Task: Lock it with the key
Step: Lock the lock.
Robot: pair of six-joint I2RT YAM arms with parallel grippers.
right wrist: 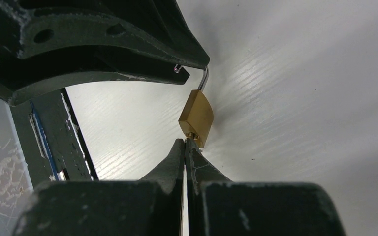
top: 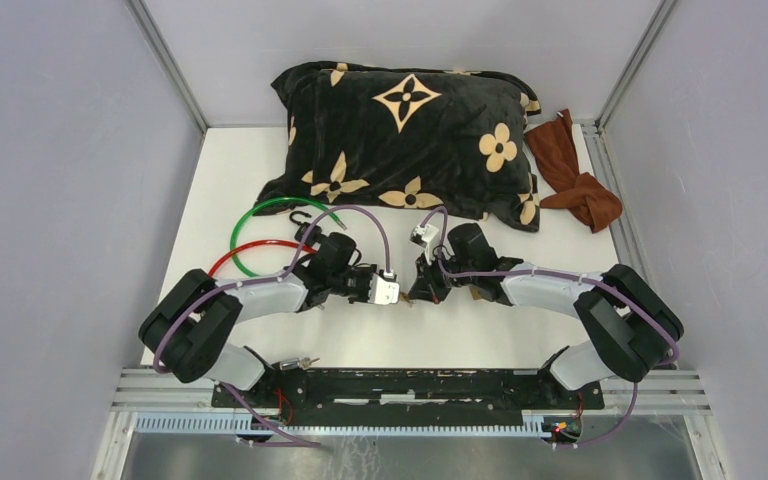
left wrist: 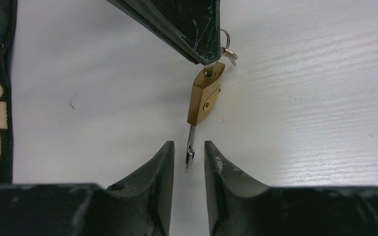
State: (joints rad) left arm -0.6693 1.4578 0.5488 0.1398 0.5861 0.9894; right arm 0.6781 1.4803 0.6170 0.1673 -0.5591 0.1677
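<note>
A small brass padlock [left wrist: 205,98] hangs just above the white table between my two grippers. Its silver shackle [left wrist: 190,147] points into my left gripper [left wrist: 189,150]. Those jaws stand either side of the shackle with a thin gap on each side, so they are open. My right gripper [right wrist: 185,142] is shut on the key at the keyhole end of the padlock [right wrist: 197,117]. The key itself is partly hidden between the fingers. Its ring [left wrist: 228,49] shows beside the right fingers [left wrist: 187,24]. From above, both grippers [top: 392,290] [top: 422,290] meet tip to tip.
A black pillow [top: 410,140] with beige flowers lies at the back. A brown cloth [top: 572,170] sits to its right. Green [top: 270,215] and red [top: 250,255] hose loops and a black hook [top: 305,218] lie behind the left arm.
</note>
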